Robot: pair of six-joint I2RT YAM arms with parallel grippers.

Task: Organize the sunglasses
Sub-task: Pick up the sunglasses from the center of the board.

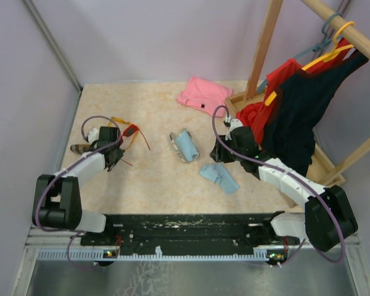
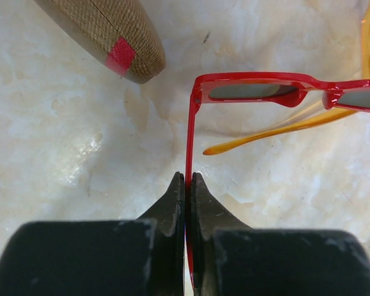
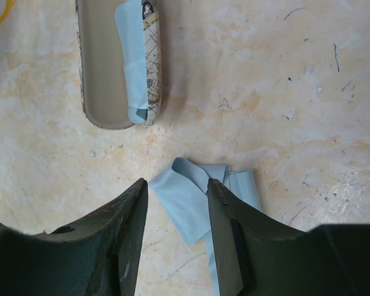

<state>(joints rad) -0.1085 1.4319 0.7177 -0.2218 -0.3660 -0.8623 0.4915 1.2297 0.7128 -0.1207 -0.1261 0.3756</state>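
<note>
The red sunglasses (image 2: 283,87) with dark lenses are held up off the marble tabletop, one thin arm (image 2: 189,139) running straight down into my left gripper (image 2: 187,180), which is shut on that arm. The orange-amber sunglasses (image 2: 277,132) lie right behind them, partly overlapped. From above, both pairs (image 1: 131,131) are at the table's left by the left gripper (image 1: 118,151). My right gripper (image 3: 176,191) hangs open, with nothing between its fingers, over a crumpled light blue cloth (image 3: 185,203).
A brown oblong case (image 2: 105,34) lies left of the sunglasses. A grey-patterned case (image 1: 184,147) lies open mid-table with a blue cloth (image 3: 132,55) in it. A pink garment (image 1: 203,94) lies at the back. A wooden rack with red and dark clothes (image 1: 296,105) stands at right.
</note>
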